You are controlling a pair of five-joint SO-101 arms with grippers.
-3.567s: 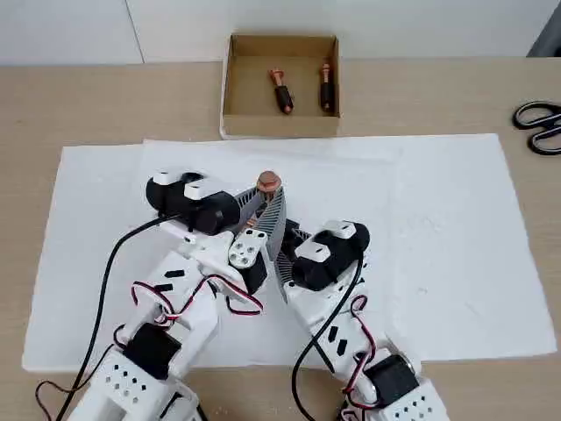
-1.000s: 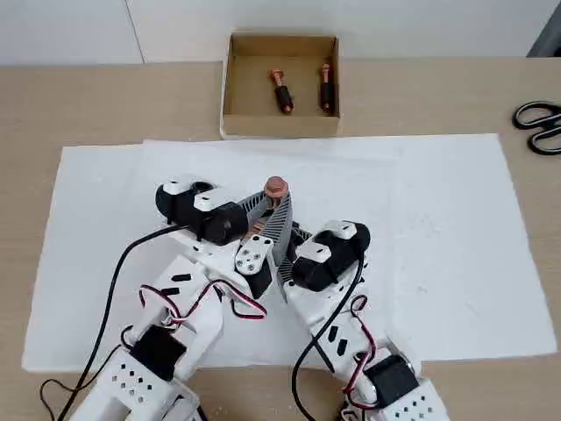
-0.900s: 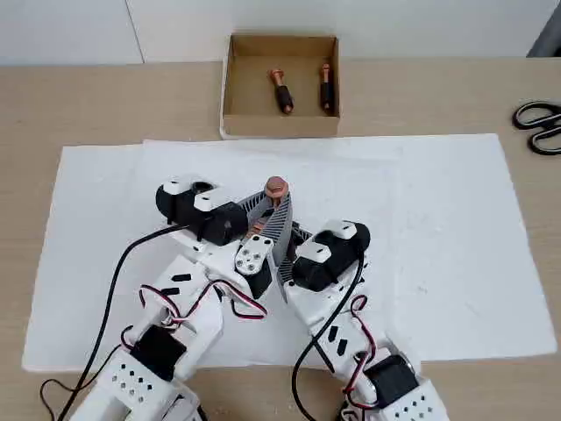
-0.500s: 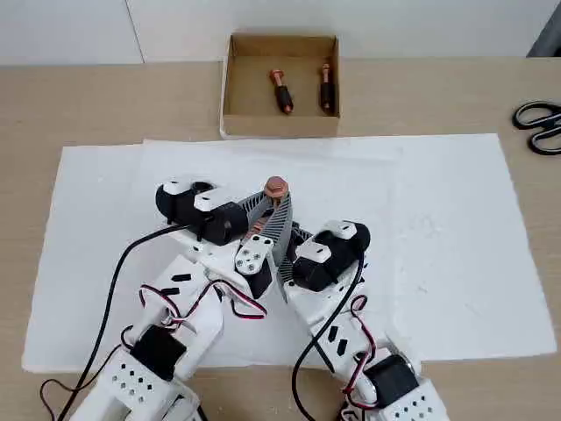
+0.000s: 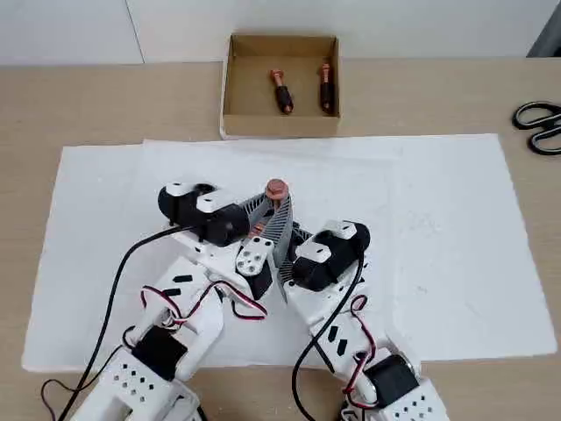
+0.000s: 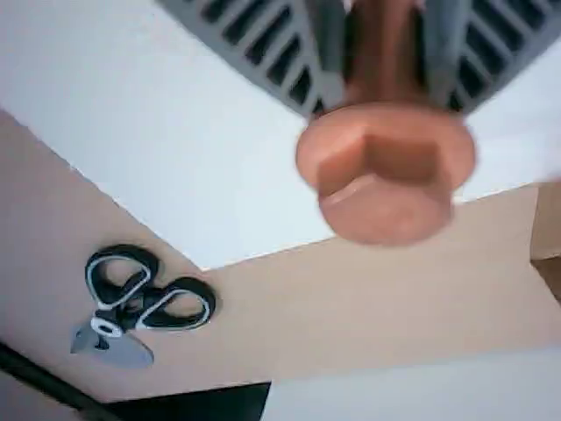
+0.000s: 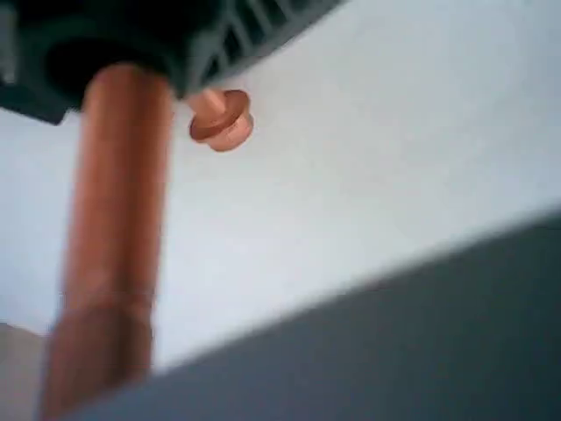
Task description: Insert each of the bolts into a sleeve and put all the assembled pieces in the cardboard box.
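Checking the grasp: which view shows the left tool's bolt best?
Left wrist view: the bolt is close, head large, shank clamped in the left tool. High view shows its head small; right wrist view, farther off.

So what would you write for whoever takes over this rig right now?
Left pincer: shut on a copper bolt, held over the white sheet.
Right pincer: shut on a copper sleeve, close to the bolt.
Cardboard box: at the far side of the table; an assembled piece and a second piece lie inside.
Done: two pieces boxed.
Left: the bolt does not look seated in the sleeve yet; join them, then put that piece in the box.
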